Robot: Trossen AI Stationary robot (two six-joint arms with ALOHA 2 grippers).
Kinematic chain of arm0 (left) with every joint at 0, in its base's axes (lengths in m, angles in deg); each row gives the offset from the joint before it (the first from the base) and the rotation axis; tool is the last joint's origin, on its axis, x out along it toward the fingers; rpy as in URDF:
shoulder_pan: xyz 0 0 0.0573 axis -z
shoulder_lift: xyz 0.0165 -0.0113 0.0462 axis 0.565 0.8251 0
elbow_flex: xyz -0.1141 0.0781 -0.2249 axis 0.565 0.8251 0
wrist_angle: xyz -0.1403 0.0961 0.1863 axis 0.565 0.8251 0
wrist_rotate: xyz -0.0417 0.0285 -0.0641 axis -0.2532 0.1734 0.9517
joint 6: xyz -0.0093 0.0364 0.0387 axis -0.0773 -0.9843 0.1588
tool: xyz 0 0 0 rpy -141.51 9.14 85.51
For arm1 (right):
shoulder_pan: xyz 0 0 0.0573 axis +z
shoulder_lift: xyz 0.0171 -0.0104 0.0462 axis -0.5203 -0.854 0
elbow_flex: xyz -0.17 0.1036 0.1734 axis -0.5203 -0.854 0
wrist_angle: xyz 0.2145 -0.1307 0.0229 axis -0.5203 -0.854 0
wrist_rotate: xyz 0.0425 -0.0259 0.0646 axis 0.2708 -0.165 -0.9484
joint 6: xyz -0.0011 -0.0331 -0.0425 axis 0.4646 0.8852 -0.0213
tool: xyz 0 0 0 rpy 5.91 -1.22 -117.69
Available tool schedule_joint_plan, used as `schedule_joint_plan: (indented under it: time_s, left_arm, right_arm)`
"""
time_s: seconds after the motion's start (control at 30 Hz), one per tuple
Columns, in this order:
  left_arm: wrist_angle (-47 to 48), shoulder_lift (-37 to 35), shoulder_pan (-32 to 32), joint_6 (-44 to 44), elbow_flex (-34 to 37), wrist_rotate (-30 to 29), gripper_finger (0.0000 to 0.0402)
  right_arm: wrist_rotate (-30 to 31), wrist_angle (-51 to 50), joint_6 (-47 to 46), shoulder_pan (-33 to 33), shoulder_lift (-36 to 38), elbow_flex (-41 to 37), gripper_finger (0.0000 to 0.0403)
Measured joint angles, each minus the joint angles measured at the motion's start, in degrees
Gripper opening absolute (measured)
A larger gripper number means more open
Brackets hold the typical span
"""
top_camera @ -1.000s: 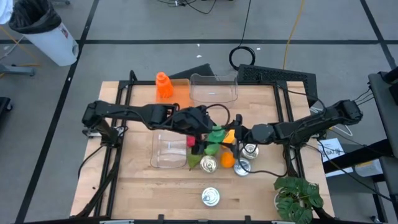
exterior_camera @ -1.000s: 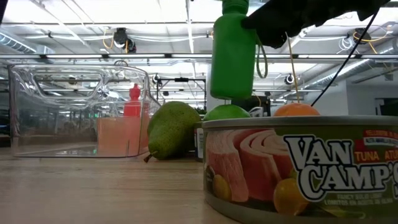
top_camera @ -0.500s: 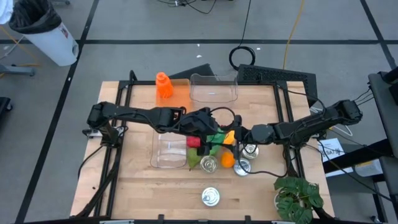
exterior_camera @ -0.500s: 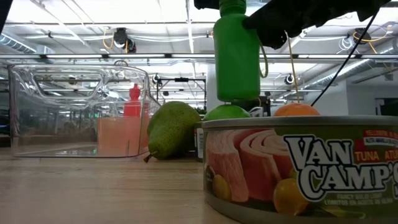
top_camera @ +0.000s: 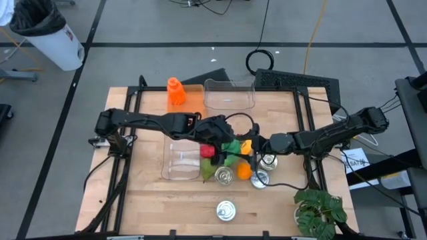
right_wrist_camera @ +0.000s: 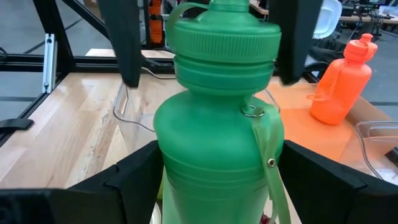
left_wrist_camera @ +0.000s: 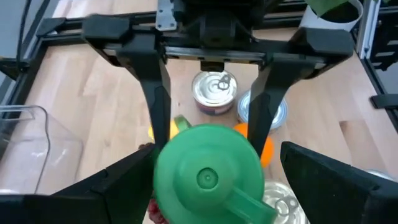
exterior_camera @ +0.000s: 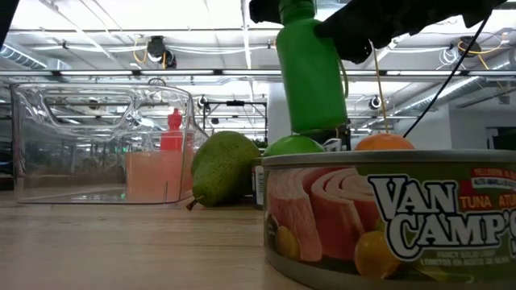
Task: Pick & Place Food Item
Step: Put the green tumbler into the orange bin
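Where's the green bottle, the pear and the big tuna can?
green bottle (exterior_camera: 311, 76), low view, middle of its body.
pear (exterior_camera: 224, 167), low view, its rounded side.
tuna can (exterior_camera: 387, 221), low view, on the label.

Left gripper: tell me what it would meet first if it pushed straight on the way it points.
The green bottle's cap, probably: the left gripper straddles it, open. The right gripper holds the bottle body.

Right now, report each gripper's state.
Left gripper: open, flanking the green bottle's cap.
Right gripper: closed on the green bottle, holding it aloft.
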Motion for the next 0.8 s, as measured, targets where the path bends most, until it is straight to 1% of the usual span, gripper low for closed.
schedule_joint_plan:
  time_s: [0.13,0.2,0.3,0.4,0.43,0.67,0.73,0.8]
  left_arm:
    - [0.01,-0.02,-0.02,-0.02,0.00,0.04,0.0346]
    - [0.11,-0.02,-0.02,-0.17,0.00,0.04,0.0332]
    - [0.42,-0.02,-0.02,0.15,0.00,0.00,0.0287]
    - [1.23,-0.02,-0.07,0.51,0.00,0.03,0.0229]
    - [1.27,-0.02,-0.07,0.61,0.00,-0.01,0.0220]
    - [1.89,-0.24,-0.15,1.46,0.00,-0.44,0.0220]
    - [3.57,-1.10,-0.25,1.55,0.00,-2.72,0.0220]
    - [7.03,-3.47,-0.54,1.49,0.06,-6.56,0.0220]
  right_arm:
    - [0.00,0.00,0.03,0.00,0.00,0.00,0.0288]
    - [-0.01,0.00,0.03,0.00,0.00,0.00,0.0288]
    - [-0.11,0.00,0.05,0.00,0.00,0.00,0.0288]
    - [-0.33,-0.20,0.21,0.00,0.00,-0.02,0.0288]
    - [-0.34,-0.20,0.32,0.00,0.00,-0.02,0.0288]
    - [-0.18,-0.11,-0.01,0.00,0.00,-0.02,0.0288]
    - [0.15,0.06,0.08,0.00,0.26,-0.02,0.0288]
    - [0.26,0.09,-0.19,-0.04,1.10,-0.02,0.0288]
